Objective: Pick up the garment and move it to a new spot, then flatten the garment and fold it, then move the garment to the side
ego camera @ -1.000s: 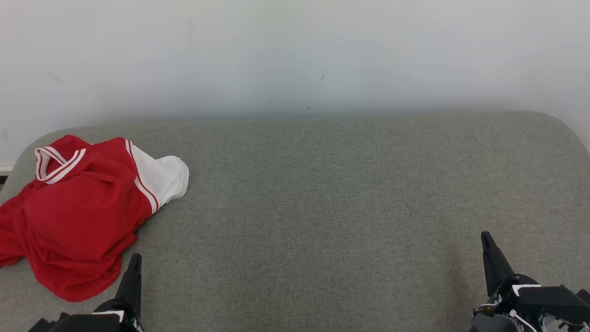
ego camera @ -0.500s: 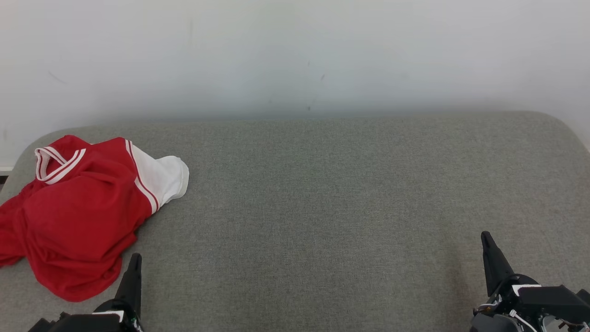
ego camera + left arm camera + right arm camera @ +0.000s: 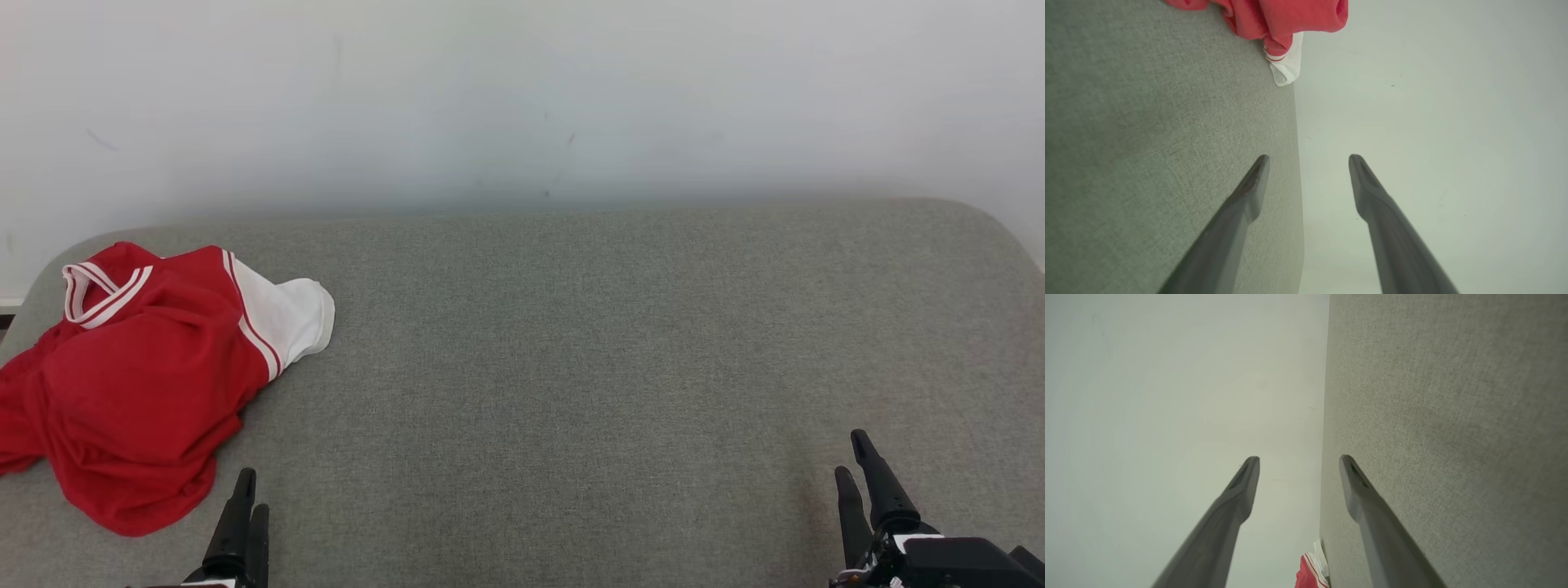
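The garment [image 3: 139,384] is red with a white sleeve and a striped collar. It lies crumpled at the left end of the grey fabric surface [image 3: 571,343]. My left gripper [image 3: 254,490] is low at the lower left, just right of the garment's near hem and not touching it. Its fingers stand apart with nothing between them, and the left wrist view shows the left gripper [image 3: 1309,157] open with the garment [image 3: 1282,16] ahead of it. My right gripper [image 3: 849,452] is at the lower right, far from the garment. The right wrist view shows the right gripper [image 3: 1299,457] open and empty, with a corner of the garment [image 3: 1310,573] at its bottom edge.
A pale wall [image 3: 522,98] rises behind the grey surface. The surface has rounded far corners, and its left end lies just beyond the garment.
Both grippers were shut and now stand open. Both have also dropped lower in the head view. The garment has not moved.
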You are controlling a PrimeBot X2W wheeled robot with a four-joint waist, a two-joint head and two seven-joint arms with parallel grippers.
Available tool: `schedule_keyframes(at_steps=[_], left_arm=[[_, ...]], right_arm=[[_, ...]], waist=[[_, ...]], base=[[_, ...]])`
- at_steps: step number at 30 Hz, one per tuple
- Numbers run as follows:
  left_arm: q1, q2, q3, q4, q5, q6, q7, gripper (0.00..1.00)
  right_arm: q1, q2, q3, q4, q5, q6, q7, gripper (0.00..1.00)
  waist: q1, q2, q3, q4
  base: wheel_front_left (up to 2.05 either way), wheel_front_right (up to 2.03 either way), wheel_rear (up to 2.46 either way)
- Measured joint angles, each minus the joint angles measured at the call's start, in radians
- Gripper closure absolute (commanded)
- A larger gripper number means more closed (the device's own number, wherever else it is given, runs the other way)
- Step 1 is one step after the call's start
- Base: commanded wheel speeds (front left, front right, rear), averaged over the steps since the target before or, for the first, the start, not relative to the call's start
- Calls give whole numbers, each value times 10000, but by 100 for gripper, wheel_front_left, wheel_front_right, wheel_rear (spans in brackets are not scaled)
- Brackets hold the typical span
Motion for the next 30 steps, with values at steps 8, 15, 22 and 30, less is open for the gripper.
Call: schedule_keyframes(at_steps=[8, 15, 22, 30], left_arm=[[25, 17, -268, -12, 581, 35, -395, 0], [29, 42, -491, -15, 1530, 130, -706, 0], [40, 109, -656, -150, 3244, 343, -982, 0], [237, 111, -805, -332, 4938, 389, -1308, 0]], right_arm=[[0, -23, 332, -65, -616, 0, -391, 0], [0, -54, 502, -48, -1787, 0, -704, 0], [0, -61, 558, -19, -3352, 0, -988, 0], [49, -67, 662, -63, -5430, 0, -1189, 0]], waist=[[0, 0, -70, -14], [0, 0, -125, -19], [1, 0, -176, -21], [2, 0, -245, -19]], base=[[0, 0, 0], [0, 0, 0], [0, 0, 0], [0, 0, 0]])
